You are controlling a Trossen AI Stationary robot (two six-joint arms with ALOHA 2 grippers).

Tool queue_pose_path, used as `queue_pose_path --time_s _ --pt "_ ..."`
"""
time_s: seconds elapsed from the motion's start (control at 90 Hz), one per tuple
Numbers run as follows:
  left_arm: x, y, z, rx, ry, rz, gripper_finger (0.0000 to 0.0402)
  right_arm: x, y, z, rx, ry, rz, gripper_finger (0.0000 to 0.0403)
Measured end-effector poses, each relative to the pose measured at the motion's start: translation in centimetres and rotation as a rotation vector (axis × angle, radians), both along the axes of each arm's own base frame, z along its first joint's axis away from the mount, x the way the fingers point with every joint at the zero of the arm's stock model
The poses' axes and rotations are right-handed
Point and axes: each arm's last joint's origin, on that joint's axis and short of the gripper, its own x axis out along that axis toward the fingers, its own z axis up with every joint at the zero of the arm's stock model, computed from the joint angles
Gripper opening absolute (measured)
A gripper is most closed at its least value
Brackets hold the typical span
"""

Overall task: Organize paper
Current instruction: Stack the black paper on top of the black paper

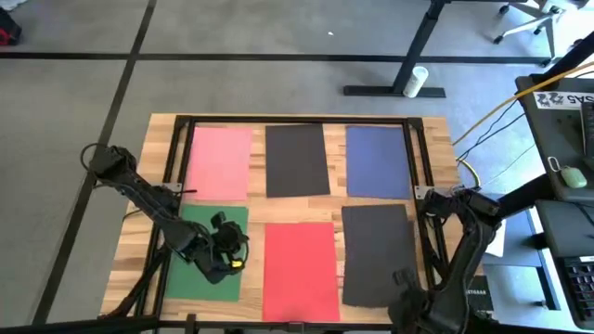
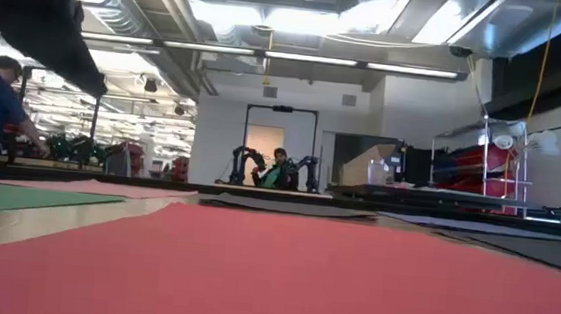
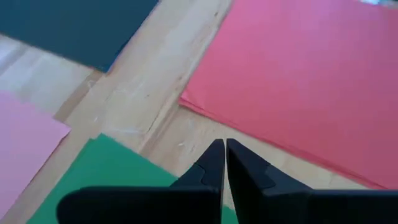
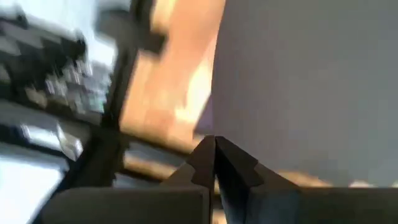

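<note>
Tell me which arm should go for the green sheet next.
Left, probably. The left gripper hangs shut right over the green sheet, at its edge facing the red sheet. The right gripper sits shut across the table, by the near dark grey sheet.

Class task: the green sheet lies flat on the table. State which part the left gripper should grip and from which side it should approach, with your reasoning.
Probably the green sheet's corner nearest the red sheet. It lies flat, so only an edge gives purchase, and bare wood borders that corner. The left gripper, fingers shut, is above it; come down from above and open first.
</note>
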Motion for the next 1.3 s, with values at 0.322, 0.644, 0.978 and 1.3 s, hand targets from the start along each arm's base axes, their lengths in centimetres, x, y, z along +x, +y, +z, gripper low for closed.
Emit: queue_pose_path --time_s 0.322,0.644,0.978,1.3 --pt "0.5 0.3 0.1 -0.013 -0.008 0.005 0.0000 -0.7 -1.4 -2.1 -0.086 0.074 0.109 0.0000" --pt "0.5 0.3 0.1 -0.011 -0.006 0.004 0.0000 -0.6 -1.4 -2.1 -0.100 0.046 0.114 0.0000" --pt "0.5 0.3 0.1 -0.006 -0.003 0.000 0.0000 -1.2 -1.3 -2.1 -0.116 0.043 0.166 0.0000" --pt "0.5 0.4 0.0 -0.005 -0.002 0.001 0.0000 -1.7 -1.2 -2.0 -0.127 0.055 0.207 0.0000"
